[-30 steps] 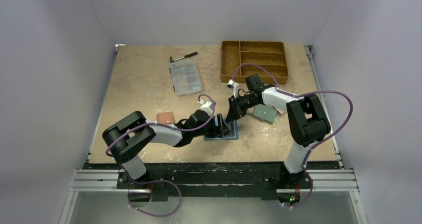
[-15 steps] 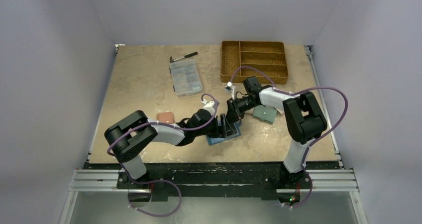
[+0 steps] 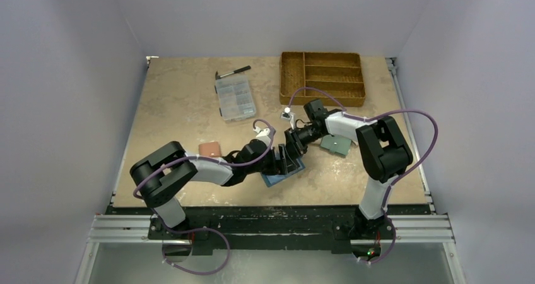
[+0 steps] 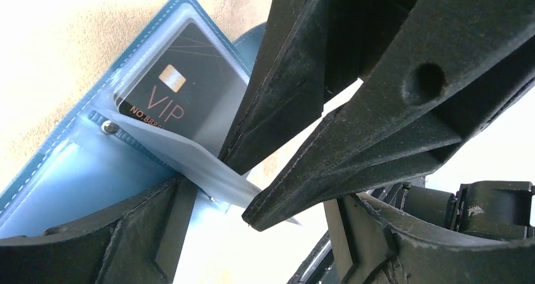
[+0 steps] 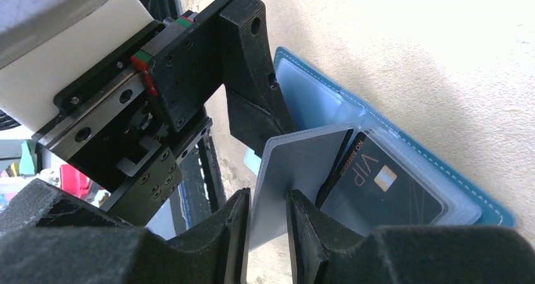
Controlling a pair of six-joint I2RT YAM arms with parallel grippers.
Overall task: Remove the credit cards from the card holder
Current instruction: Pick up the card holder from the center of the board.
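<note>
Over the last second the left gripper (image 4: pixel 255 233) has spread its jaws wide, and the right arm has drawn in closer. The card holder (image 3: pixel 278 177) has swung from lying square on the table (image 3: pixel 189 107) to sitting skewed between the two arms. The right gripper (image 5: pixel 268 233) has loosened a little, yet its jaws are still narrow and stand on either side of a raised sleeve of the holder, apparently pinching its edge. That sleeve now stands up out of the open holder at a slant, with one edge still joined to the holder, and no card looks partly out yet. With the left jaws open, little seems to pin the holder down, and any further pull may drag it along instead of clearing a card. The black card (image 4: pixel 183 88) is still fully inside its clear sleeve, and no tan card can be seen. The black card reads "VIP" in orange beneath a gold chip. A smaller line along its edge begins "NO", followed by digits too fine to read with confidence. No brand or other writing shows.
</note>
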